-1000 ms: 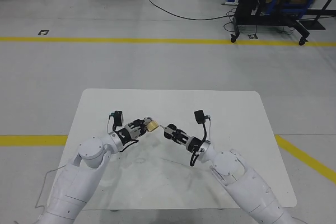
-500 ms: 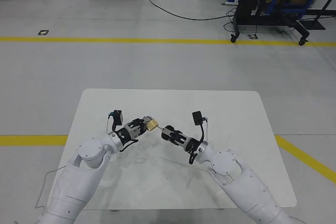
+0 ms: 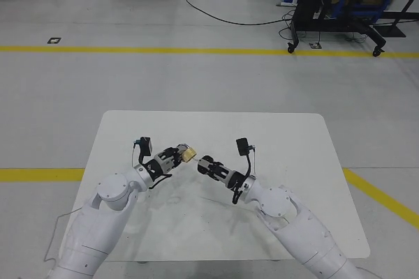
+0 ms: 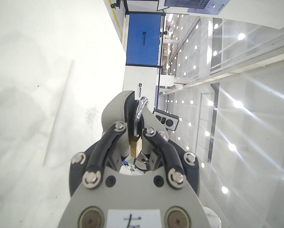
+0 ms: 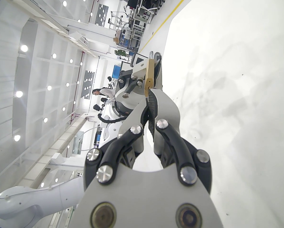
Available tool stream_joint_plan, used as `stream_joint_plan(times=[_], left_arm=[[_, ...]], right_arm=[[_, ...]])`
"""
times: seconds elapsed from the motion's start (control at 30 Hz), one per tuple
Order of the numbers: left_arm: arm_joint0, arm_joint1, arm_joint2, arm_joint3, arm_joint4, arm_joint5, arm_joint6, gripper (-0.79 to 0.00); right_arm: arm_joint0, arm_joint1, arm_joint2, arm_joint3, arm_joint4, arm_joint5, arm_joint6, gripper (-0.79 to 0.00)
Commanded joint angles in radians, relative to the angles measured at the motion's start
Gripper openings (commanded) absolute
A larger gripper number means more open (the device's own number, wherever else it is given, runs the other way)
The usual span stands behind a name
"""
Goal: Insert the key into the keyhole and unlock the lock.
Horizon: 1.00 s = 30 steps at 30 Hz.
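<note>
Near the middle of the white rounded-corner desk [image 3: 293, 139], a little to its left and held off the surface, the left tool [image 3: 179, 156] is clenched on a small brass padlock [image 3: 188, 153]. In the left wrist view the lock's silver shackle [image 4: 142, 104] lies between the tool's fingers [image 4: 115, 110], pressed against one dark pad. The brass body reaches out from them toward the other arm. Just right of the padlock, a slim pale metal key [image 3: 197, 158] shows as a short sliver between the lock and the right tool [image 3: 203, 164]. That tool's fingers [image 5: 165, 105] are pressed tight together on the key. In the right wrist view those fingertips meet the free end of the brass body, roughly in line with it. Whether the blade sits inside the keyhole cannot be told. The two tools face each other tip to tip above the desk, with the padlock between them.
</note>
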Motion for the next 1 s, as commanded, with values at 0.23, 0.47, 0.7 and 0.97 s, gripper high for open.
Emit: stream_joint_plan(times=[0.23, 0.47, 0.7, 0.97], left_arm=[[0.000, -0.003, 0.002, 0.002, -0.013, 0.007, -0.004, -0.785], [0.008, -0.011, -0.008, 0.001, -0.084, 0.015, 0.042, -0.785], [0.011, -0.015, -0.013, 0.001, -0.112, 0.009, 0.056, -0.785], [0.018, -0.016, -0.020, -0.004, -0.107, 0.012, 0.056, -0.785]], right_arm=[[-0.006, -0.011, -0.010, -0.002, -0.048, 0.007, -0.092, -0.785], [-0.025, -0.022, -0.016, -0.015, -0.104, -0.011, -0.212, -0.785], [-0.026, -0.040, -0.045, 0.005, -0.101, -0.037, -0.282, -0.785], [-0.011, -0.057, -0.061, 0.040, -0.098, -0.062, -0.309, -0.785]])
